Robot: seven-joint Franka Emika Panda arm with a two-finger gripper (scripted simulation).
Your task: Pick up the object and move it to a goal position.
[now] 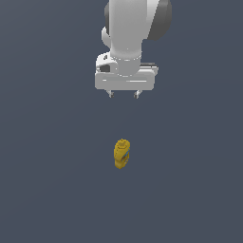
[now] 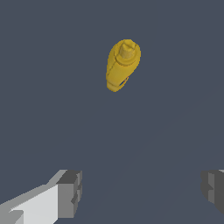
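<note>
While the arm (image 1: 130, 28) hung over the plain grey floor (image 1: 47, 190), its gripper (image 1: 124, 94) was spread wide and held nothing. The yellow bottle (image 1: 122, 153) stood upright, well apart from the fingers (image 2: 70, 192); its label was too blurred to read.
</note>
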